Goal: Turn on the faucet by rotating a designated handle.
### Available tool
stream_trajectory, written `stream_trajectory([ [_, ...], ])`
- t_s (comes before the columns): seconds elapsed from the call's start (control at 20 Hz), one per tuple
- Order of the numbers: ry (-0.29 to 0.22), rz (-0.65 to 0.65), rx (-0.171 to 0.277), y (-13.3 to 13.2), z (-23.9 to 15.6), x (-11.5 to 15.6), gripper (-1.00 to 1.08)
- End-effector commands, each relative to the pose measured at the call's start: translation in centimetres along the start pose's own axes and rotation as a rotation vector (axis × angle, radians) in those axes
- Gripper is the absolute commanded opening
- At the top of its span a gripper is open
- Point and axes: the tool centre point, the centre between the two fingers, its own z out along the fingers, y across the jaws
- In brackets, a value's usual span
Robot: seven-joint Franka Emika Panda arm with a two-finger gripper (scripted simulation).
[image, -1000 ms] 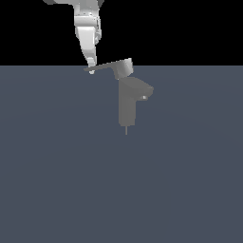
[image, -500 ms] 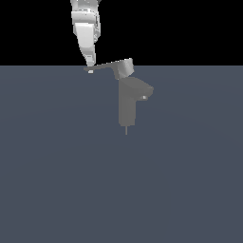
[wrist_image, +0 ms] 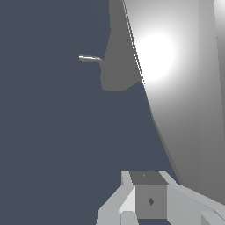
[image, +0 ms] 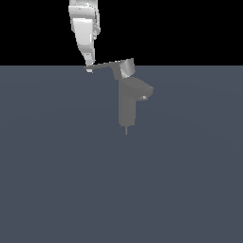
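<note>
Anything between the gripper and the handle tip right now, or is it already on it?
Nothing shows between them. In the exterior view the gripper meets the pointed end of the handle, with no gap visible. The faucet stands near the middle of the exterior view.

Matte grey faucet (image: 127,107), white end effector (image: 88,66)
</note>
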Motion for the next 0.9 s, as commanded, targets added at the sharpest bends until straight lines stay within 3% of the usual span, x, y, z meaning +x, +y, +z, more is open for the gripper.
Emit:
stream_trajectory([
  [0.0, 0.001, 0.003, -0.004, 0.8, 0.0, 0.2, -1.0],
  [0.85, 0.001, 0.004, -0.004, 5.1, -0.1, 0.0, -1.0],
])
